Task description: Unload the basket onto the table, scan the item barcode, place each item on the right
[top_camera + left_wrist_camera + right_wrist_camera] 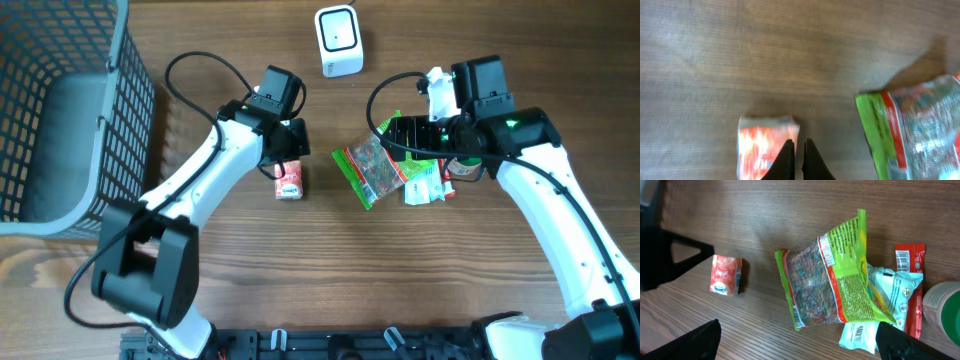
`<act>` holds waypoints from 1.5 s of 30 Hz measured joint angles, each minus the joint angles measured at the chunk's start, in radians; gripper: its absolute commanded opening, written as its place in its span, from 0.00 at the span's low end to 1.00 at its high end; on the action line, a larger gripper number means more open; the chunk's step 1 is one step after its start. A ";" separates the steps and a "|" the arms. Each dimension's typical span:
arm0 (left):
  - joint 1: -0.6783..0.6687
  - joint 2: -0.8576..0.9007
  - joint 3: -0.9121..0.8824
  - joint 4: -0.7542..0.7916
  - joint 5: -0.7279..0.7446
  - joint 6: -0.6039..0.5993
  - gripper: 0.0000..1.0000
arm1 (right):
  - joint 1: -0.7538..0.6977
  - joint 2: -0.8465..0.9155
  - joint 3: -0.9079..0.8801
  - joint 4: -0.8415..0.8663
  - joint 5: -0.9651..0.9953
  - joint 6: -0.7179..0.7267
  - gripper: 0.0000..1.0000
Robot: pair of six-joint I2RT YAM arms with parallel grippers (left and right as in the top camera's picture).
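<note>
Two grippers are seen: the left gripper (798, 150) is pressed shut just beside the small red carton (289, 181) at the desk's (300, 280) middle; the right gripper (799, 335) is spread wide over the green snack bag (372, 168).

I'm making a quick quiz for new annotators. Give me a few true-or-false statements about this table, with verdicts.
The left hand is shut. True.
The small red box is inside the basket. False: it lies on the table beside the left hand.
The right hand is open above the green bag. True.
The white scanner rests on the green bag. False: it stands apart on bare table.
</note>
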 measured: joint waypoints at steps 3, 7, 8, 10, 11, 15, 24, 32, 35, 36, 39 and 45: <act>0.000 0.090 -0.010 0.018 -0.011 0.000 0.04 | 0.000 0.000 0.000 0.000 0.000 0.000 1.00; 0.000 0.138 -0.009 0.025 -0.014 0.000 0.04 | 0.000 0.000 0.000 0.000 0.000 0.000 1.00; 0.001 0.137 -0.006 0.021 -0.014 0.001 0.04 | 0.000 0.000 0.000 0.000 0.000 0.000 1.00; 0.010 0.131 0.017 -0.020 -0.014 0.002 0.08 | 0.000 0.000 0.000 0.000 0.000 0.000 1.00; 0.025 0.117 0.037 -0.048 -0.014 0.002 0.12 | 0.000 0.000 0.000 0.000 0.000 0.000 1.00; 0.085 0.002 0.090 -0.195 -0.015 0.012 0.41 | 0.000 0.000 0.000 0.000 0.000 0.000 1.00; 0.095 -0.014 -0.104 -0.112 0.044 0.015 0.16 | 0.000 0.000 0.000 0.000 0.000 0.000 1.00; 0.095 -0.012 -0.166 -0.066 0.064 0.016 0.11 | 0.000 0.000 0.000 0.000 0.000 0.000 1.00; 0.095 -0.012 -0.188 -0.064 0.033 0.016 0.11 | 0.000 0.000 0.000 0.000 0.000 0.000 1.00; 0.095 -0.012 -0.195 -0.067 0.024 0.016 0.11 | 0.000 0.000 0.000 0.000 0.000 0.000 1.00; 0.095 -0.012 -0.208 -0.090 -0.012 0.016 0.12 | 0.000 0.000 0.000 0.000 0.000 0.000 1.00; 0.097 -0.012 -0.209 -0.141 -0.095 0.016 0.14 | 0.000 0.000 0.000 0.000 0.000 0.000 1.00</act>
